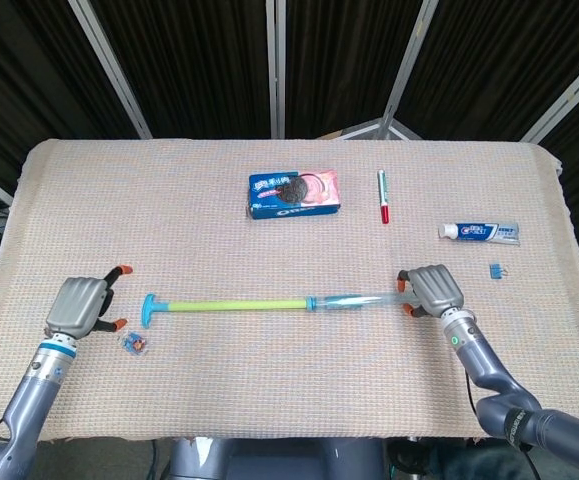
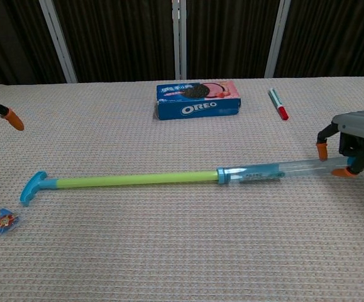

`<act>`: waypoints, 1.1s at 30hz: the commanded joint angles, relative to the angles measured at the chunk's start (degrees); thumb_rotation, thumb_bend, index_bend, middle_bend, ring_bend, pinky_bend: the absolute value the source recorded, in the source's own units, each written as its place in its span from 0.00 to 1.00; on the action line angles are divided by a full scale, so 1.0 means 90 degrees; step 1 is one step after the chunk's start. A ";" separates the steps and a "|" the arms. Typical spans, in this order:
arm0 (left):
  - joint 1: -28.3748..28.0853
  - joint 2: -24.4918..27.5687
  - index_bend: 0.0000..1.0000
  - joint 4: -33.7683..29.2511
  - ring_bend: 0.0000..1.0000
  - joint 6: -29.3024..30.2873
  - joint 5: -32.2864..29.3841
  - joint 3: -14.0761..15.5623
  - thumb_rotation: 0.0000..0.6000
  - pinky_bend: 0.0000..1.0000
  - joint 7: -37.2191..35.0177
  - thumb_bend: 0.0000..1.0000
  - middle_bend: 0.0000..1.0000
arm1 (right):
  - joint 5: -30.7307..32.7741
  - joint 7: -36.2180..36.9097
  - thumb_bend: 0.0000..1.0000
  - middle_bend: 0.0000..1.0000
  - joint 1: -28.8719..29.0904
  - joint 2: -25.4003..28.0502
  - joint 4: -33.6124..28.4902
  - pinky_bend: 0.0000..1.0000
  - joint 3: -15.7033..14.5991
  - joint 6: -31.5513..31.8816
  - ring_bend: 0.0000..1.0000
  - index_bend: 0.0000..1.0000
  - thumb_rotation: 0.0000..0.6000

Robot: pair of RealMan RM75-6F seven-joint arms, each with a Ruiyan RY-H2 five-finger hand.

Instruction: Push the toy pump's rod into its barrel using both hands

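The toy pump lies across the table, pointing left to right. Its blue T-handle is at the left, then the green rod, mostly drawn out, then the clear barrel. My right hand grips the barrel's right end, with orange fingertips on either side of it. My left hand sits just left of the handle, apart from it, fingers spread and holding nothing. In the chest view only its fingertips show at the left edge.
An Oreo box lies at the back centre, with a red-capped marker to its right. A toothpaste tube and a small blue clip lie far right. A small blue packet lies near my left hand.
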 commanded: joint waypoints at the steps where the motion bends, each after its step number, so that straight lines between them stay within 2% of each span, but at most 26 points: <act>1: -0.0287 -0.0275 0.38 0.0317 0.86 -0.0394 -0.0198 -0.0028 1.00 1.00 0.0078 0.25 0.88 | 0.0092 -0.0130 0.35 0.99 -0.0001 0.0034 -0.0121 1.00 0.0001 0.0013 1.00 0.64 1.00; 7: -0.0540 -0.0550 0.42 0.0488 0.86 -0.0812 -0.0517 -0.0021 1.00 1.00 0.0143 0.32 0.88 | 0.0235 -0.0292 0.36 0.99 0.0008 0.0029 -0.0256 1.00 0.0006 0.0038 1.00 0.64 1.00; 15: -0.0742 -0.0862 0.43 0.0824 0.86 -0.1112 -0.0931 0.0019 1.00 1.00 0.0254 0.35 0.88 | 0.0315 -0.0406 0.36 0.99 0.0017 0.0060 -0.0375 1.00 0.0008 0.0103 1.00 0.64 1.00; 33: -0.0951 -0.1283 0.46 0.1322 0.86 -0.1201 -0.1306 0.0047 1.00 1.00 0.0375 0.37 0.88 | 0.0346 -0.0398 0.36 0.99 0.0006 0.0101 -0.0430 1.00 -0.0027 0.0171 1.00 0.64 1.00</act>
